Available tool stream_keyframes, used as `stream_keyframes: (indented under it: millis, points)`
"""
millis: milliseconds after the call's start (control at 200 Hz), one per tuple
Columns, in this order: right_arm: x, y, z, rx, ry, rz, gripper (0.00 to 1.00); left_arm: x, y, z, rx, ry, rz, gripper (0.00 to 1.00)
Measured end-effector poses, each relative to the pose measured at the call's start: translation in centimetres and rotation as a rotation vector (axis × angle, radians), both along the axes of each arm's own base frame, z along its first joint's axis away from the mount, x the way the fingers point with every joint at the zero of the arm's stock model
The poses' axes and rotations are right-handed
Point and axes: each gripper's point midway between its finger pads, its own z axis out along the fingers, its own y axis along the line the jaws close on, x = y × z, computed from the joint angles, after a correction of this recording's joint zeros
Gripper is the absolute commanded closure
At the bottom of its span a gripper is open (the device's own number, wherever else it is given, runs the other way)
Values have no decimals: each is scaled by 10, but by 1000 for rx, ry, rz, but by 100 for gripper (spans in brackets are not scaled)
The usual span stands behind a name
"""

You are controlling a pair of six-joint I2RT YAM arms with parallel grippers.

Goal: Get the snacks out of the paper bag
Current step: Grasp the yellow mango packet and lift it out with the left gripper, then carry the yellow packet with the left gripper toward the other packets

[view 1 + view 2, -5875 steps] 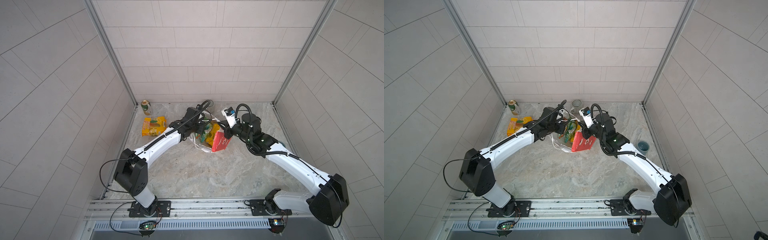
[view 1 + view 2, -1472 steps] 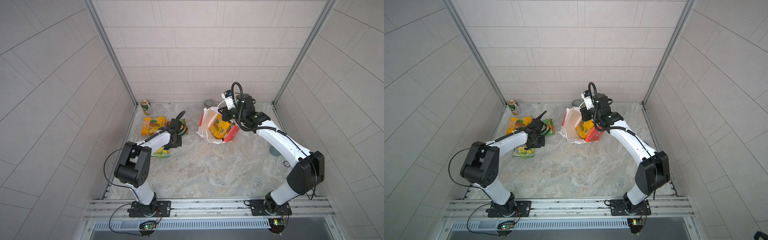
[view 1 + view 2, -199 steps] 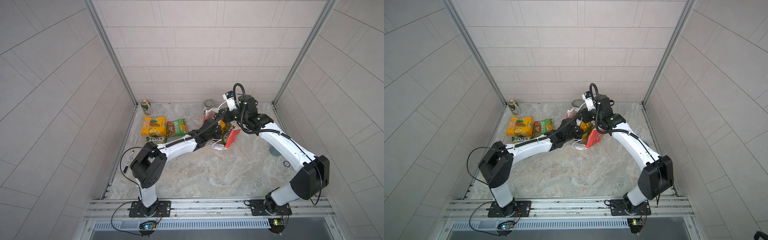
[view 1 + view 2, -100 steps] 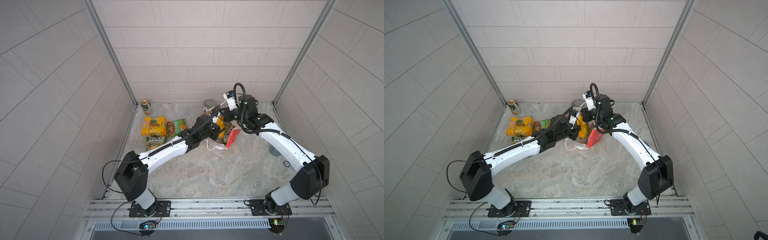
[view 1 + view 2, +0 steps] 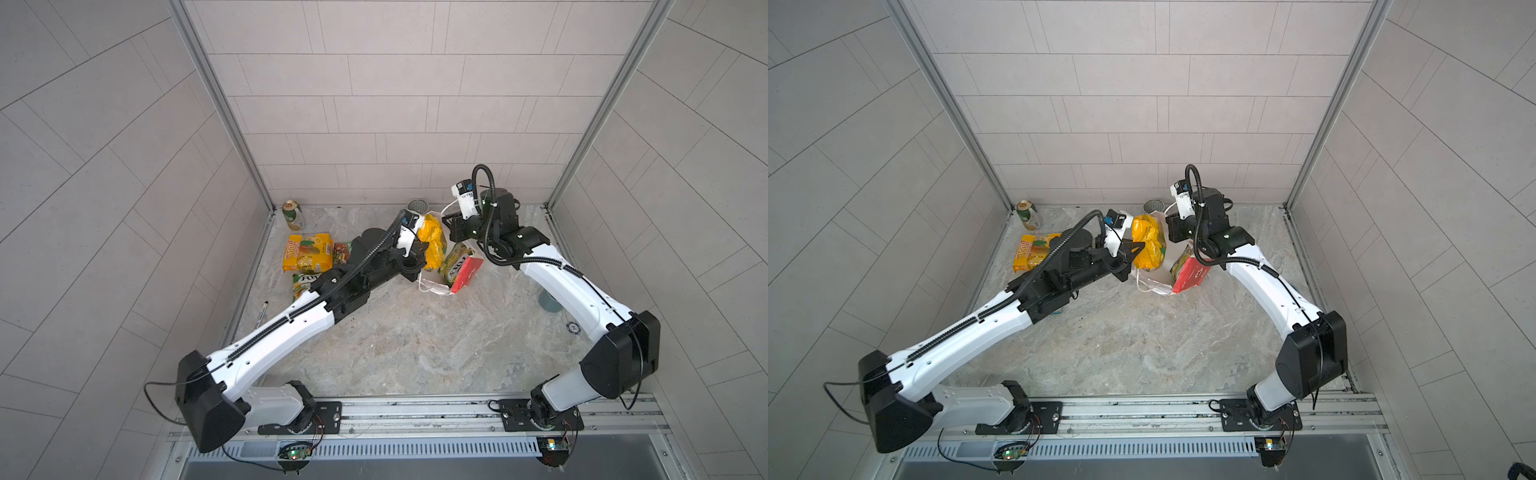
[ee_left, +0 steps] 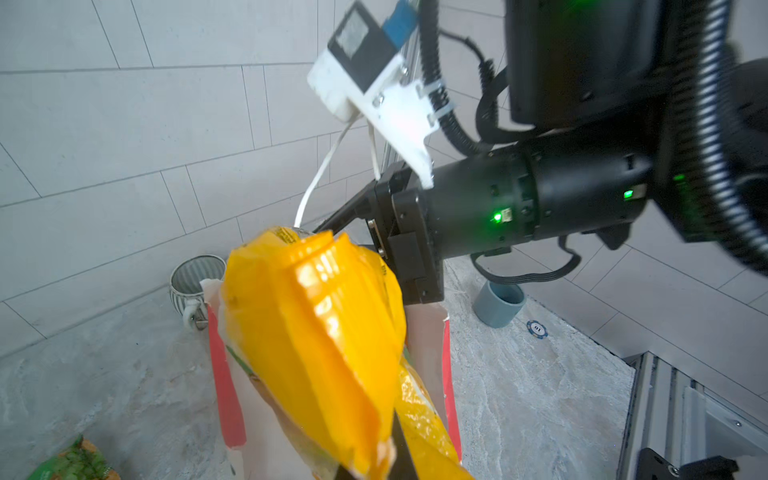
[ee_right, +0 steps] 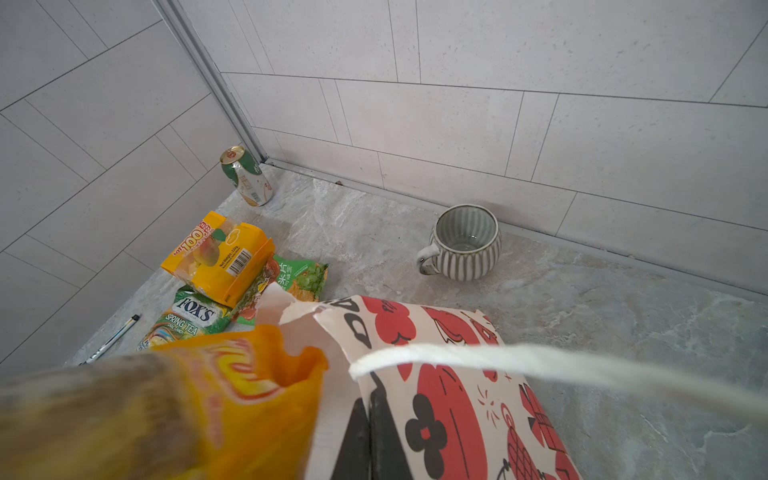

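Note:
The white and red paper bag (image 5: 462, 277) (image 5: 1191, 275) stands tilted at the back middle of the floor. My right gripper (image 5: 449, 219) (image 7: 370, 440) is shut on the paper bag's (image 7: 440, 374) upper rim, under its white cord handle (image 7: 540, 365). My left gripper (image 5: 420, 250) (image 5: 1137, 250) (image 6: 386, 465) is shut on a yellow-orange snack packet (image 5: 432, 241) (image 6: 316, 332), held above the bag mouth. A FOX'S packet (image 5: 457, 262) sticks out of the bag. Three snacks lie at the left: a yellow-orange one (image 7: 220, 257), a green chips one (image 7: 301, 278) and a green-yellow FOX'S (image 7: 195, 316).
A green-gold can (image 5: 292, 214) stands in the back left corner. A ribbed grey mug (image 7: 463, 243) sits by the back wall behind the bag. A grey-blue cup (image 5: 550, 301) and a chip token (image 5: 574, 327) lie at the right. A pen (image 5: 262, 316) lies by the left wall.
My left gripper has drawn the yellow-orange packet up and out of the bag mouth, toward the left. The right gripper keeps hold of the bag's rim without moving.

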Motion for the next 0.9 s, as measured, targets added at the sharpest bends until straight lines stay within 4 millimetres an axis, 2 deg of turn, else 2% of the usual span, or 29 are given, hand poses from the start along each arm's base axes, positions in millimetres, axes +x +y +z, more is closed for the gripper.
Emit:
stream_keyframes:
  millis: [250,335,410,520,650,766,901]
  points:
    - [1,-3,0,3,1,-8,100,-22,43,39,-51,-54,33,100]
    - [2,-4,0,4,0,-11,100,-19,70,47,-70,-71,128,100]
    - [3,-5,0,4,0,-13,100,-11,101,43,-95,-63,241,100]
    - [3,-6,0,3,1,-15,100,5,147,19,-133,-6,423,100]
    - [3,-7,0,3,1,-17,100,23,190,-32,-162,124,627,100]
    - [4,-8,0,3,0,-20,100,28,200,-76,-173,234,712,100]
    - [4,-8,0,3,1,-21,100,32,199,-109,-204,337,754,100]
